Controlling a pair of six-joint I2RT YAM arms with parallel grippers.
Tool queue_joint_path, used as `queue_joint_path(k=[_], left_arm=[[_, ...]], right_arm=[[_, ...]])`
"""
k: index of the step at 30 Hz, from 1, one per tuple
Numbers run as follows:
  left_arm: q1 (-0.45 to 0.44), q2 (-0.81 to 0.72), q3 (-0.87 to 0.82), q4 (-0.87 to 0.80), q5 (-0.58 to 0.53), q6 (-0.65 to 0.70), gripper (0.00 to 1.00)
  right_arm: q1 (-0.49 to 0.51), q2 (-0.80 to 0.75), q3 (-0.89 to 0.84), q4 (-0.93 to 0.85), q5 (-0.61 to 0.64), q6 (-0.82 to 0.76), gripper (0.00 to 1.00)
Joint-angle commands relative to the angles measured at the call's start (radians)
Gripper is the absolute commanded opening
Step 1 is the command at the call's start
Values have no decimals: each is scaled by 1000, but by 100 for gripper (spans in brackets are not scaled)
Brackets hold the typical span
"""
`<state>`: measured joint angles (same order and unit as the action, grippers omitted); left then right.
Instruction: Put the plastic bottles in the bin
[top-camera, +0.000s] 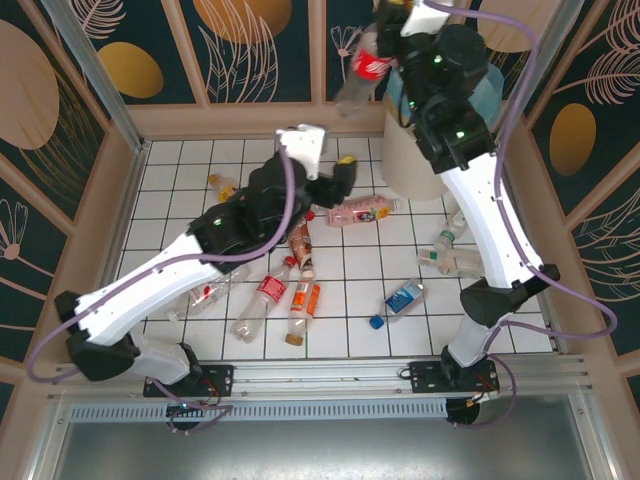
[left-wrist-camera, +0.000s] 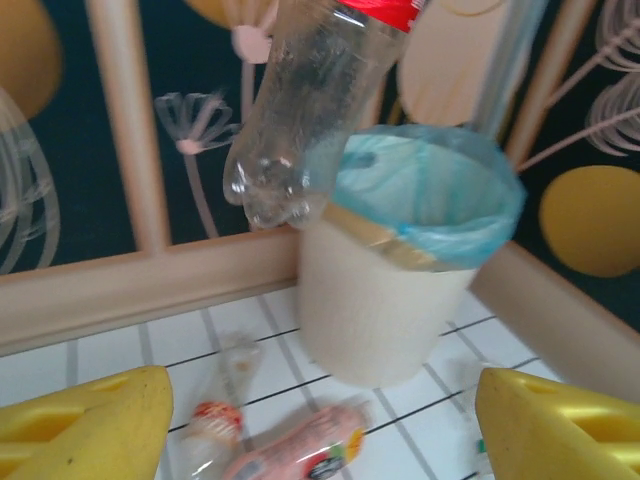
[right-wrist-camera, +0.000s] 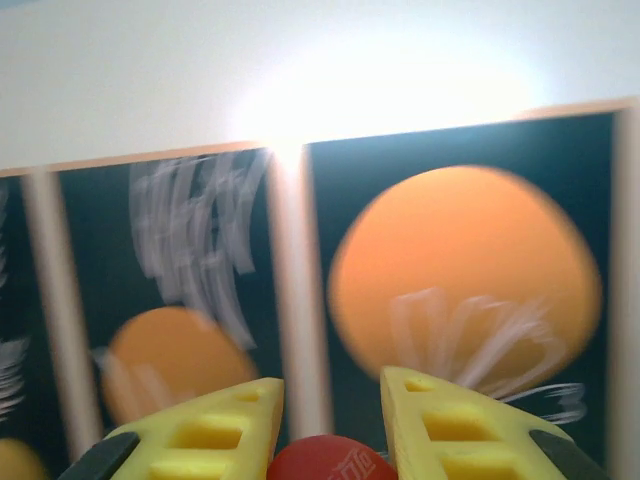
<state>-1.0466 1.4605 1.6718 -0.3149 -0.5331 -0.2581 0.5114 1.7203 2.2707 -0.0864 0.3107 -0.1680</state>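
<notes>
Right gripper (right-wrist-camera: 330, 430) is clamped on 1 red-labelled bottle (top-camera: 362, 68) at its cap end, high beside the bin (left-wrist-camera: 372, 300), while left gripper (left-wrist-camera: 324, 405) hangs spread wide above other bottles (top-camera: 360, 211) lying on the tiles (top-camera: 180, 170).

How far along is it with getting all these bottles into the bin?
Not far, I would guess. Done: I cannot tell whether any bottle lies inside the bin. In hand: the right gripper grips a red-labelled bottle by its cap, raised near the bin's rim; the left gripper is open and empty. Left: at least eight bottles on the tiled floor, among them a pink one and a blue one.
</notes>
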Motion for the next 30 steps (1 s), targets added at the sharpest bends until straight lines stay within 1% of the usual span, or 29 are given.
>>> queue_joint_path(k=[1, 6, 8, 10, 14, 22, 30], left_arm=[[-3, 77, 71, 66, 156, 21, 79], [-4, 162, 80, 81, 279, -59, 77], [-4, 169, 51, 76, 295, -88, 77], [-4, 165, 9, 77, 297, -110, 76], [-4, 144, -71, 90, 293, -139, 77], [-4, 120, -130, 102, 286, -148, 77], [-3, 118, -151, 115, 279, -147, 77]], right_arm=[[-115, -2, -36, 77, 105, -150, 0], [-280, 3, -136, 109, 77, -185, 0], [-326, 7, -194, 139, 47, -175, 0], [-352, 10, -265, 191, 20, -179, 0], [-361, 18, -408, 326, 20, -207, 0], [-360, 59, -550, 432, 7, -232, 0], [-365, 129, -616, 483, 6, -303, 0]])
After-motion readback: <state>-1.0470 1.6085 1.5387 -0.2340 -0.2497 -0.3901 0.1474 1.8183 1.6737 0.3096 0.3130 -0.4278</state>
